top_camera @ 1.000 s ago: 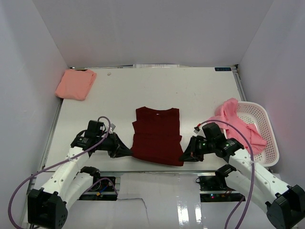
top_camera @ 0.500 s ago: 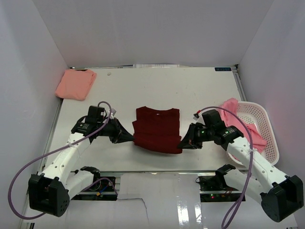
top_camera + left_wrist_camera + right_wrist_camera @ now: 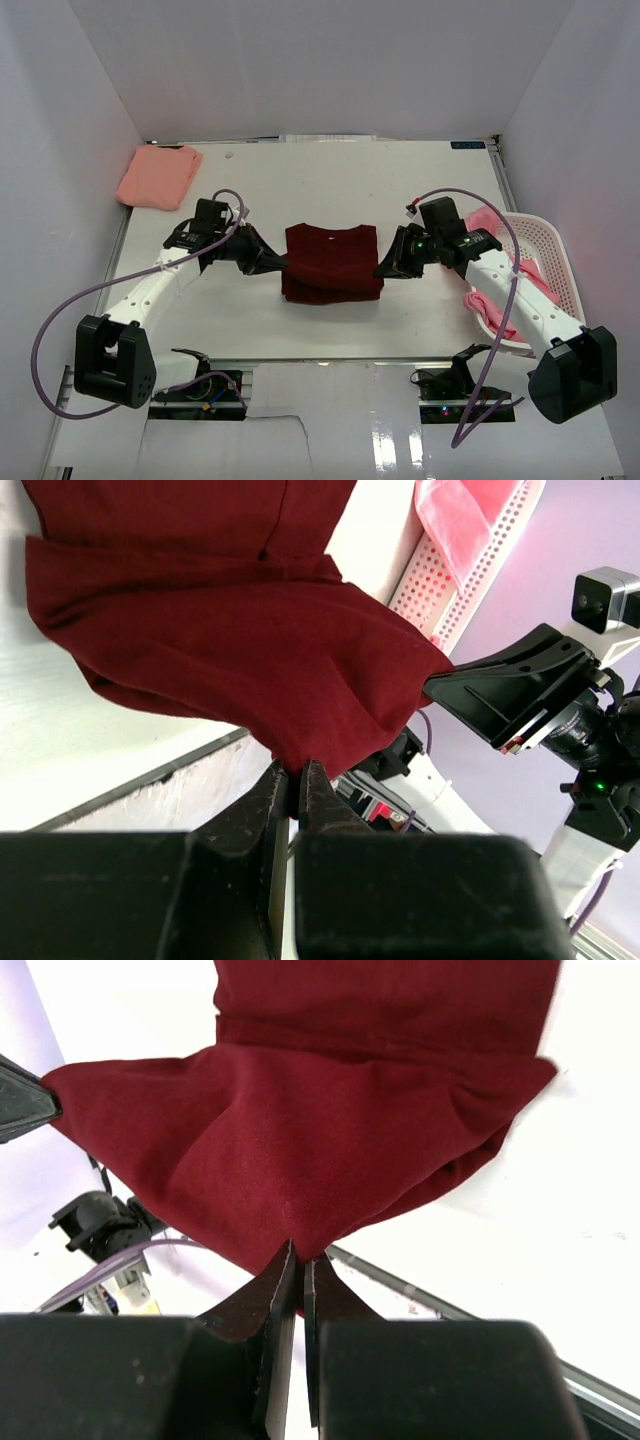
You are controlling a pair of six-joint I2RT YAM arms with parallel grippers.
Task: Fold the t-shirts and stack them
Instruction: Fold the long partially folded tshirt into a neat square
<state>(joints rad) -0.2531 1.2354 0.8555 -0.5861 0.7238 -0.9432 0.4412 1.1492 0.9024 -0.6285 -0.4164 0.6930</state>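
Robot test cell, laboratory type. White counter [image 3: 300, 190] boxed by plain white panels [image 3: 320, 70] behind and on both sides. Left arm [image 3: 145, 290] and right arm [image 3: 520, 300] stand at the counter's near edge, trailing purple cables [image 3: 462, 191]; exposed electronics [image 3: 205, 385] below that edge.

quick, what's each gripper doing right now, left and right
left gripper: closed, pinching an edge of the maroon t-shirt
right gripper: closed, pinching the opposite edge of the maroon t-shirt
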